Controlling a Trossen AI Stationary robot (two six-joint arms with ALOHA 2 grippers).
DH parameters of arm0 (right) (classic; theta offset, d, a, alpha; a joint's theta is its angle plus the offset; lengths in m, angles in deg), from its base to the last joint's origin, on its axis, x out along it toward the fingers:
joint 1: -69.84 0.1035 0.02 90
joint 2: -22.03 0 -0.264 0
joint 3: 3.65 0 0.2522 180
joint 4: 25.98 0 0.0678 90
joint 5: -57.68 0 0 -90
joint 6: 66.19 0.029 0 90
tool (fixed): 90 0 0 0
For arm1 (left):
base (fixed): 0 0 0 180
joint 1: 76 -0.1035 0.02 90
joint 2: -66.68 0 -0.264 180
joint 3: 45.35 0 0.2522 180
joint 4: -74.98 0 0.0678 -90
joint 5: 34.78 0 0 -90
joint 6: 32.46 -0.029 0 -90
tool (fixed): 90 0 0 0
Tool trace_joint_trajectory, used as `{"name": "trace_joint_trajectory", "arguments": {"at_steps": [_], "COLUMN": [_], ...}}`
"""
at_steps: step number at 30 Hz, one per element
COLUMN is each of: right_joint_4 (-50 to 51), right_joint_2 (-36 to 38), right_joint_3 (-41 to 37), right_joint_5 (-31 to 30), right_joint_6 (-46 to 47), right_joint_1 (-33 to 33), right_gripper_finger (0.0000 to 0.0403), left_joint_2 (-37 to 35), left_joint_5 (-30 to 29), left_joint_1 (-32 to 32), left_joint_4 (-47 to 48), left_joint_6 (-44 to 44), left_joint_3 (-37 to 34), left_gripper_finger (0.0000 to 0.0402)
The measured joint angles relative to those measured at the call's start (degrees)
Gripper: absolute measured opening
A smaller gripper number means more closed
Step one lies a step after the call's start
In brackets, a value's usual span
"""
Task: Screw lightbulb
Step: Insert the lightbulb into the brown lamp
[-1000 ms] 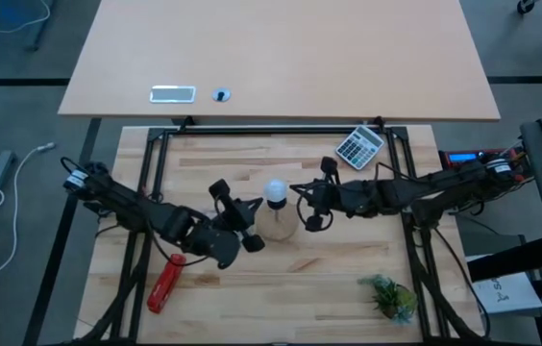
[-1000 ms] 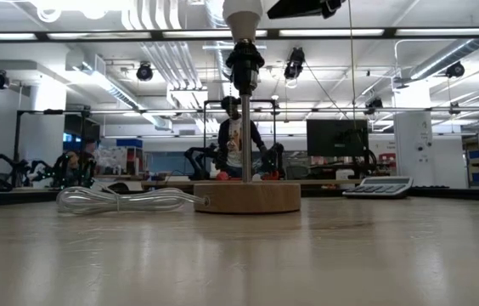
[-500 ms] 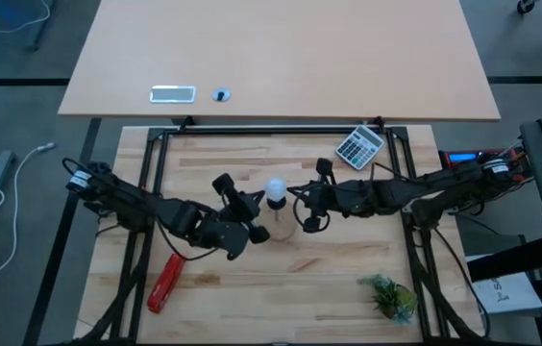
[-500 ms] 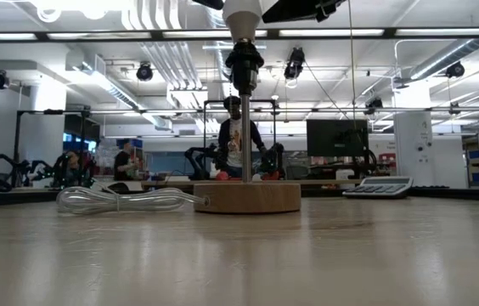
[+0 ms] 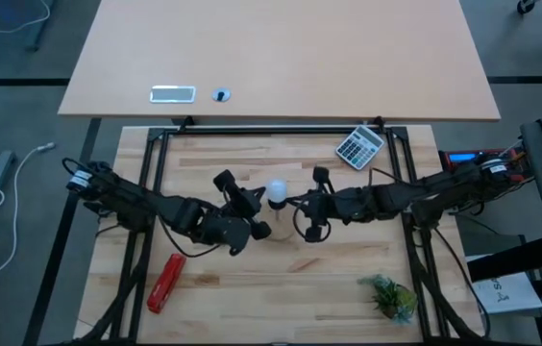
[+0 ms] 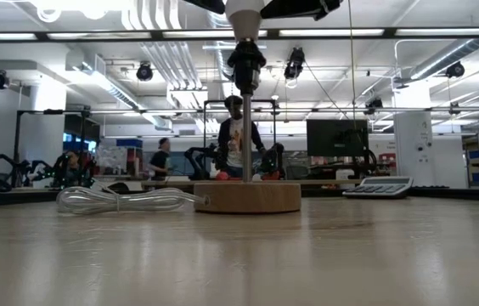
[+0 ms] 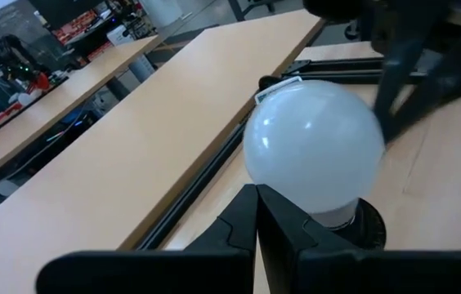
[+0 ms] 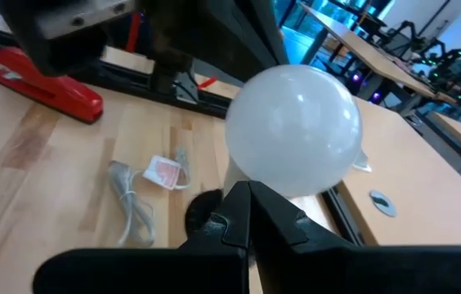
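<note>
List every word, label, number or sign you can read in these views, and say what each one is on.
No text here can be read.
Calculator: keys and display too small to read.
Small tag on the cable: any print is blurred.
Silver plate on the far tabletop: no legible marking.
Red stapler: no visible lettering.
Lightbulb: plain white, no print visible.

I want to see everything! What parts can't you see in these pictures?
- Low view: the lightbulb is cut off by the top edge.
- High view: the wooden base is hidden under the lightbulb and both arms.
- Left wrist view: the lightbulb's screw end is hidden inside the black socket.
- Low view: the calculator keys are too small.
</note>
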Motion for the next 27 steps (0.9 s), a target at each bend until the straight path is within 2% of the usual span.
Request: {"name": "trace_joint_trajectory", "arguments": {"at_steps": [10, 15, 27], "right_joint_4": [0.2, 2.3, 0.7], "right_joint_2": [0.5, 1.2, 1.4], "right_joint_3": [0.0, 0.0, 0.0], "right_joint_5": [-1.7, -5.9, -7.9], "right_joint_6": [1.2, 1.6, 0.0], "right_joint_1": [0.5, 0.5, -0.9], "right_gripper_finger": [0.0, 0.0, 0.0], "left_joint_2": [-0.1, -0.5, -0.6], "left_joint_5": [0.1, 0.0, -0.5], "left_joint_1": [-0.3, 1.0, 2.9], "left_joint_4": [0.7, 1.2, 0.4], "left_joint_6": [0.0, 0.3, 0.5], "left_joint_3": [0.0, 0.0, 0.0], "left_gripper_finger": [0.0001, 0.0001, 0.0001]}}
